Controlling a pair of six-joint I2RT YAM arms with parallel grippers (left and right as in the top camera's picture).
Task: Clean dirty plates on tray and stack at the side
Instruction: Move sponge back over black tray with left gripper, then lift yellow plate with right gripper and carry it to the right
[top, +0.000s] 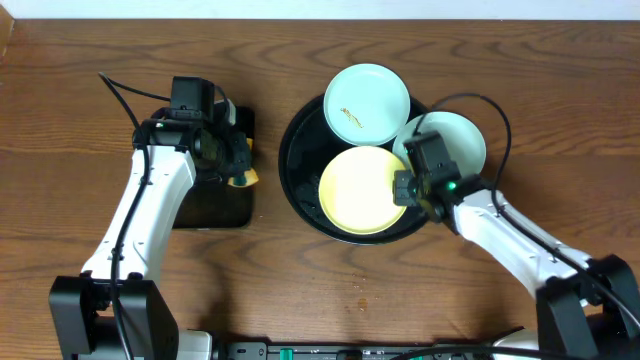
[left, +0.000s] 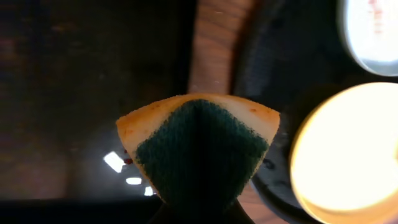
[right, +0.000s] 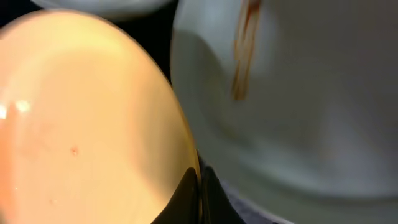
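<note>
Left gripper (top: 239, 168) was clamped tight on a sponge (left: 199, 149), its yellow foam folded round the green scrub face. It hung over the small rectangular tray (top: 215, 205) directly beneath. Off to that gripper's right sat the round black tray (top: 290, 165), holding all three plates.

Over there, the right gripper (right: 200, 199) was pinched shut on the yellow plate (top: 355, 190), the rim running straight into the seam between its fingers! That plate lay in the round tray's near half. Beyond the right gripper's tip, the smeared mint plate (top: 367, 100) rested at the tray's far rim, brown streak showing. The other mint plate (top: 455, 140) sat under that arm's wrist, at the tray's right edge. Wood tabletop (top: 320, 290) lay all around.
</note>
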